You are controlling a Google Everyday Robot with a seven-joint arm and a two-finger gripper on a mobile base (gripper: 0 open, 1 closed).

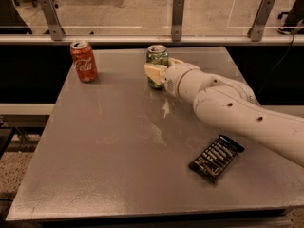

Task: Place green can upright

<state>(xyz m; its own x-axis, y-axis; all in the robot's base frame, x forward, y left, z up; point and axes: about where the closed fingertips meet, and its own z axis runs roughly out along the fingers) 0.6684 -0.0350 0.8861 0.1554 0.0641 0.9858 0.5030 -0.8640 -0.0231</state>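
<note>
The green can (156, 57) stands upright on the grey table (118, 146) at the back middle, its silver top showing. My gripper (158, 73) reaches in from the right and is opening around the can's lower half. One pale finger (153, 72) lies across the can's front left, and the other is behind the can at its right. The can's base shows below the gripper and rests on the table.
A red Coca-Cola can (84, 61) stands upright at the back left. A black wrapped snack bar (216, 158) lies at the front right. My white arm (237, 110) crosses the right side of the table. A glass railing (176, 13) runs behind it.
</note>
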